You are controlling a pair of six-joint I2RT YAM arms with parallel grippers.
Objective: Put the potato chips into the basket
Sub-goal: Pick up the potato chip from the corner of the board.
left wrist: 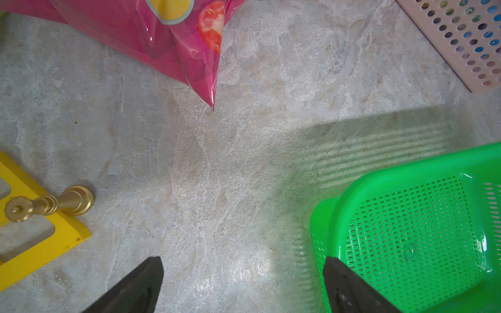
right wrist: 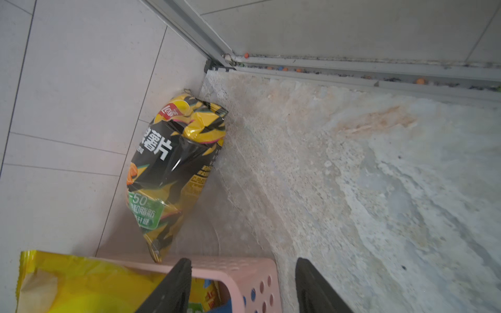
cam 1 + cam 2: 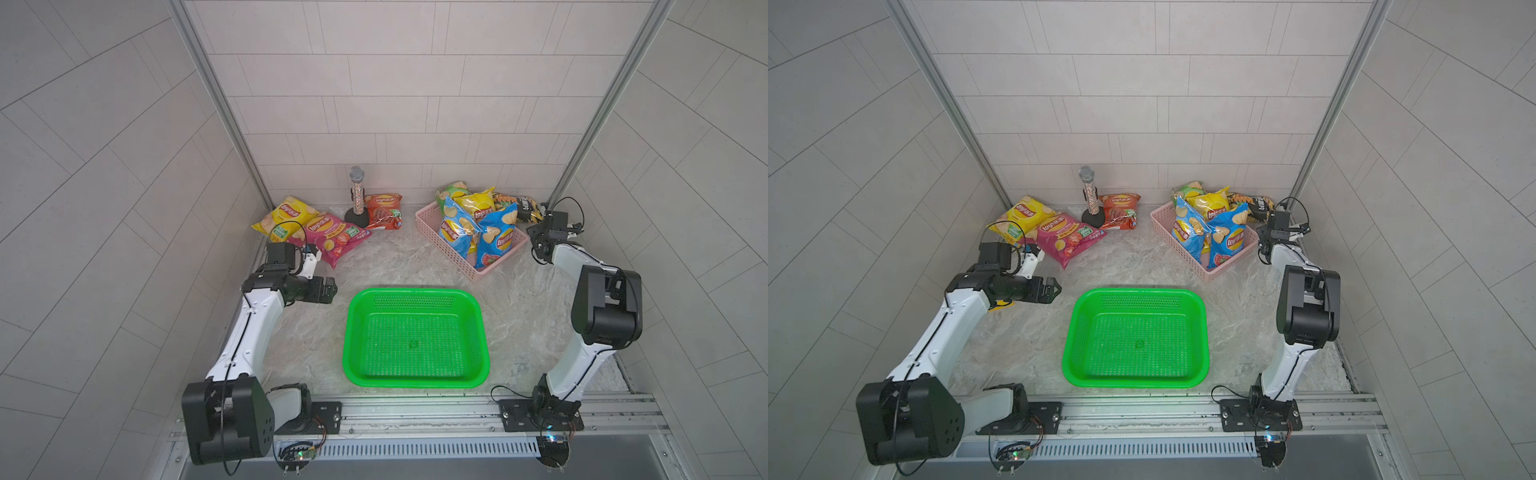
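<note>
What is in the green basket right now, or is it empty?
Empty. The green basket shows only its bare mesh floor in both top views; the chip bags lie farther back, some in the pink basket.

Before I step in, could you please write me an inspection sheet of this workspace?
Surface: marbled tabletop, bare between baskets.
Job's things: green basket empty; yellow bag, magenta bag, red bag on the surface; blue bags, second yellow bag in the pink basket, green bag at its far end; black bag leaning in the corner.
Clutter: microphone standing upright; yellow plastic piece, gold peg standing beside it.
Pincers: left pincer open, empty, beside green basket; right pincer open, empty, by pink basket.
Cables: black loops at both wrists.
Surroundings: tiled walls; aluminium rail in front.
</note>
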